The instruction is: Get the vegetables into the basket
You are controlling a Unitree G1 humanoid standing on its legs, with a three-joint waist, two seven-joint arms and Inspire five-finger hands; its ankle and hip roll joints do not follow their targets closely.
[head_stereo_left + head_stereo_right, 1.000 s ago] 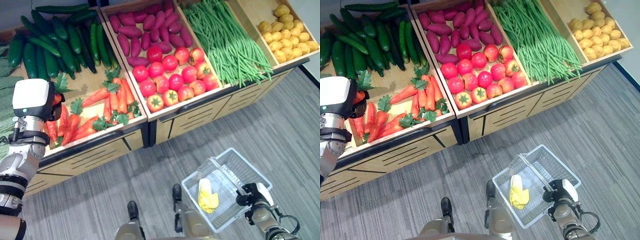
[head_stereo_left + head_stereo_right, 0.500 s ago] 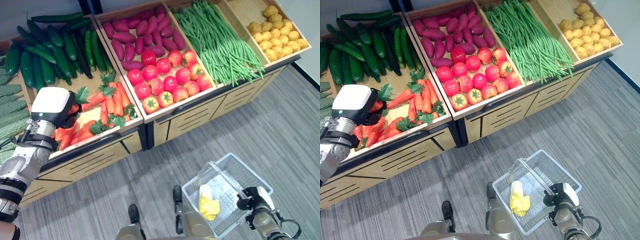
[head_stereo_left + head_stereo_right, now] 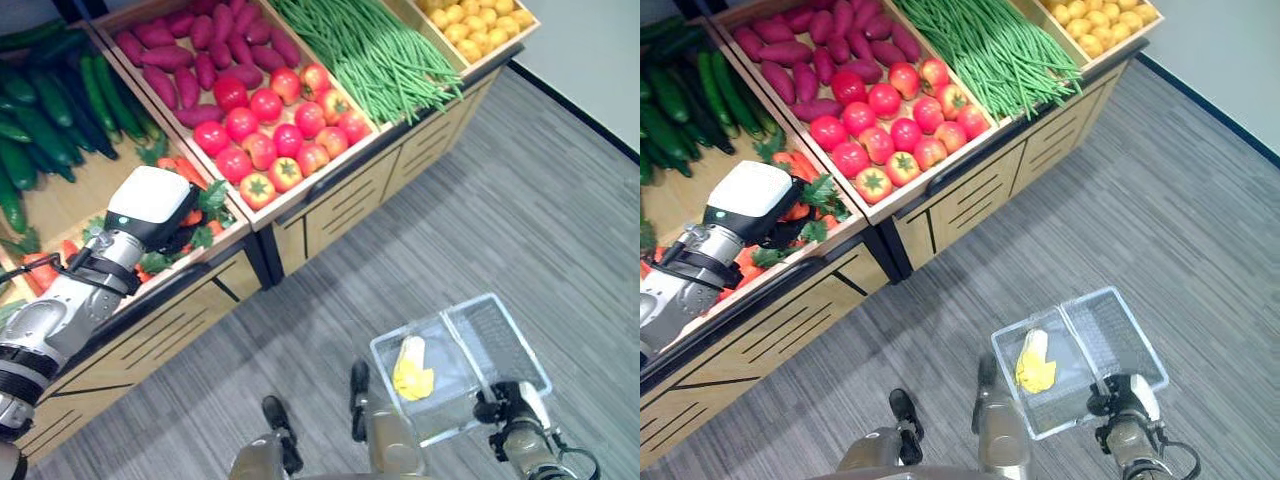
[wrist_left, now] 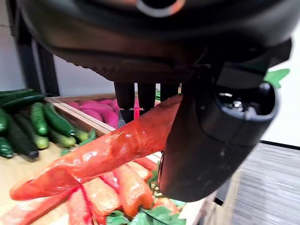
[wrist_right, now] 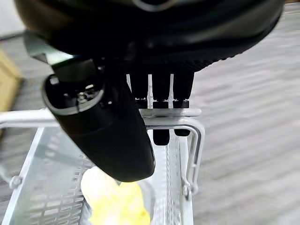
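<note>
The left robot hand (image 4: 206,136) is clamped round a carrot (image 4: 98,157), held just above the carrot bin (image 3: 215,262); it looks stiff, light and smooth, best gripped at the thick end as here; its long axis runs across the palm, tip pointing away; the right robot hand (image 5: 105,136) is curled round the basket (image 3: 500,335) handle (image 5: 166,113).

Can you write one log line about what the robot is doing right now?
left hand: holds carrot | right hand: grips basket handle | basket: cabbage inside
</note>
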